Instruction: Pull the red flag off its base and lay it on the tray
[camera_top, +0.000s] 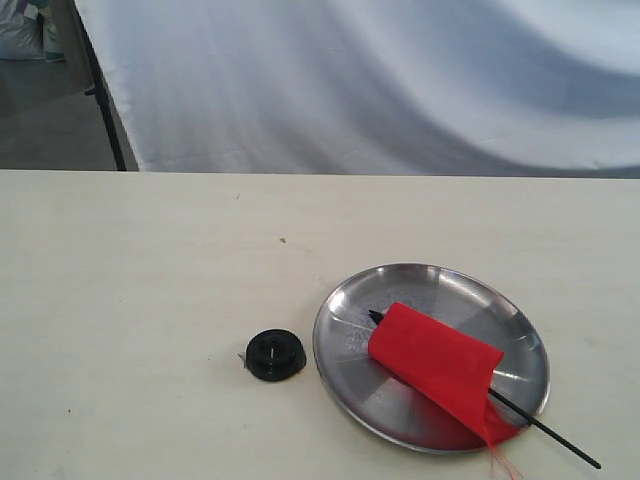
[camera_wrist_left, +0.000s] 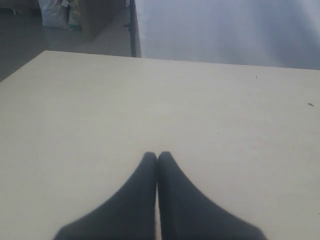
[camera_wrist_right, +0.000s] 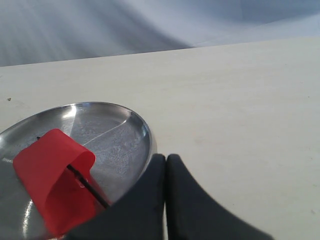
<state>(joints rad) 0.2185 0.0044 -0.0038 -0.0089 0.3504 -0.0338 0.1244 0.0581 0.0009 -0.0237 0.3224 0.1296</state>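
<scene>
Lying across tray (camera_top: 430, 283) at lower right of exterior view: red flag (camera_top: 437, 362), stick end past rim. Base (camera_top: 275, 354) apart, just left, on desk (camera_top: 150, 270). Left hand (camera_wrist_left: 157, 156) and right hand (camera_wrist_right: 166, 157) pressed together, empty.

**One high, two low**

The exterior camera looks down aslant over the pale tabletop (camera_top: 150, 300) toward a white draped sheet (camera_top: 350, 80). The wrist cameras ride low behind the left gripper (camera_wrist_left: 157, 155) and right gripper (camera_wrist_right: 166, 157). Exterior and right wrist views share the round shiny steel tray (camera_top: 450, 290).
</scene>
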